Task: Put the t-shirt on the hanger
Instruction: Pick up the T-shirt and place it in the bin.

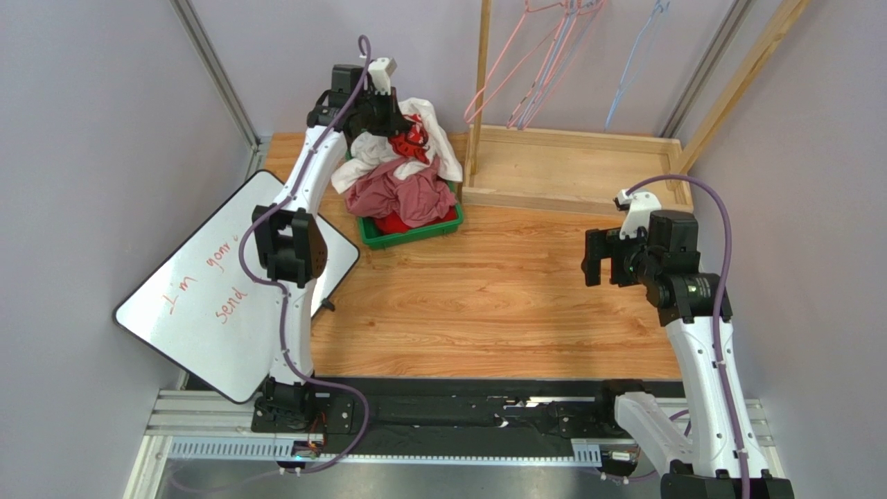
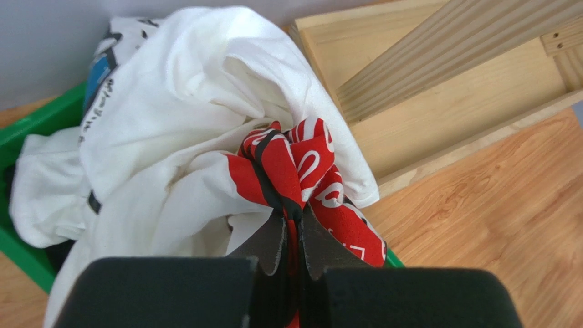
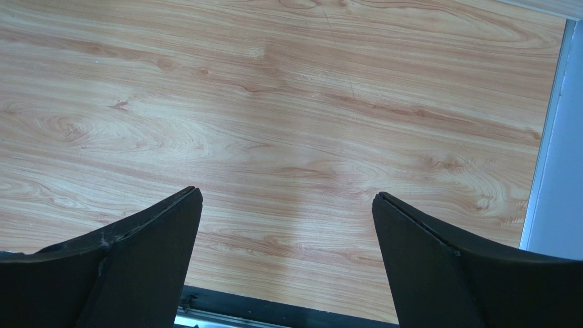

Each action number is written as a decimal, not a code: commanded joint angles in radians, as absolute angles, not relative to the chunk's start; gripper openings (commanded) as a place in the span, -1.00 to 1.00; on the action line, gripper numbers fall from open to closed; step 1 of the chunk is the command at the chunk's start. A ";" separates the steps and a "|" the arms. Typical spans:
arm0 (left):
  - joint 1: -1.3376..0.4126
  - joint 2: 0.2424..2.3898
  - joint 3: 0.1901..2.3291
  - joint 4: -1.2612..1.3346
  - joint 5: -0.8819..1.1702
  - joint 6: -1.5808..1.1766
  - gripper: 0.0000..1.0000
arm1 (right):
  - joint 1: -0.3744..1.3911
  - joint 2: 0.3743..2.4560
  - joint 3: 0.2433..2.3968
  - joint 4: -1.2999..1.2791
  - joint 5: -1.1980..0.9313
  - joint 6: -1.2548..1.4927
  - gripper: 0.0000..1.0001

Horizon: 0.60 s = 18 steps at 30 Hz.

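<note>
Now our left claw [image 2: 291, 222] grips the t-shirt [image 2: 198, 116]

We pinch the red print tight with that claw. The t-shirt lies on top of a pink cloth [image 1: 401, 192] in the green bin [image 1: 411, 234]. Our right claw [image 3: 287, 195] hangs wide apart over the wooden tabletop [image 3: 308, 102]. The blue hanger [image 1: 629, 73] hangs at the back.

Grey walls [image 1: 94, 125], wood table [image 1: 500, 301] — whiteboard [image 1: 208, 312] left

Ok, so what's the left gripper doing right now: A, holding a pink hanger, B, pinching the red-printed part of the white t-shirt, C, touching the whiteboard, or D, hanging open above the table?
B: in the left wrist view the left gripper is shut on the red-printed cloth of the t-shirt.
</note>
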<state>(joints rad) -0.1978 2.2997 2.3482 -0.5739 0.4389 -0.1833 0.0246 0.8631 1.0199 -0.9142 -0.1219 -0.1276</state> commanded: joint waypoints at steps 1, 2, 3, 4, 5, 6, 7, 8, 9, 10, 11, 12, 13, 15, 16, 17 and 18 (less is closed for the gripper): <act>-0.166 2.063 2.381 -0.456 0.527 -0.212 -1.00 | 0.021 0.839 1.026 -0.867 -0.133 -0.097 0.98; -0.166 2.013 2.382 -0.451 0.549 -0.213 -1.00 | 0.020 0.842 1.034 -0.870 -0.140 -0.095 0.98; -0.166 1.988 2.379 -0.451 0.575 -0.219 -1.00 | 0.020 0.845 1.043 -0.873 -0.143 -0.094 0.99; -0.167 1.939 2.376 -0.448 0.619 -0.233 -1.00 | 0.020 0.848 1.049 -0.873 -0.147 -0.089 0.99; -0.167 1.915 2.367 -0.449 0.639 -0.248 -1.00 | 0.020 0.851 1.067 -0.876 -0.152 -0.089 0.99; -0.170 1.892 2.361 -0.446 0.652 -0.276 -1.00 | 0.021 0.854 1.077 -0.879 -0.158 -0.087 0.99; -0.176 1.844 2.355 -0.448 0.675 -0.279 -1.00 | 0.018 0.865 1.084 -0.882 -0.166 -0.083 0.99; -0.181 1.821 2.338 -0.446 0.683 -0.282 -1.00 | 0.018 0.868 1.094 -0.884 -0.179 -0.078 0.99; -0.186 1.801 2.329 -0.446 0.681 -0.279 -1.00 | 0.020 0.871 1.107 -0.885 -0.186 -0.075 0.99; -0.196 1.761 2.327 -0.445 0.672 -0.272 -1.00 | 0.020 0.874 1.112 -0.887 -0.195 -0.065 0.99; -0.199 1.747 2.327 -0.443 0.664 -0.268 -1.00 | 0.018 0.876 1.115 -0.885 -0.199 -0.058 0.99; -0.199 1.735 2.329 -0.445 0.658 -0.268 -1.00 | 0.018 0.877 1.118 -0.885 -0.205 -0.054 0.99; -0.199 1.715 2.335 -0.449 0.663 -0.271 -1.00 | 0.018 0.876 1.120 -0.887 -0.213 -0.048 0.99; -0.202 1.695 2.339 -0.465 0.675 -0.262 -1.00 | 0.018 0.873 1.118 -0.887 -0.222 -0.038 0.99; -0.209 1.669 2.333 -0.482 0.670 -0.255 -1.00 | 0.018 0.870 1.117 -0.887 -0.222 -0.035 0.99; -0.210 1.652 2.313 -0.482 0.670 -0.258 -1.00 | 0.020 0.867 1.115 -0.888 -0.221 -0.035 0.99; -0.212 1.638 2.310 -0.477 0.673 -0.262 -1.00 | 0.020 0.865 1.114 -0.890 -0.218 -0.031 0.99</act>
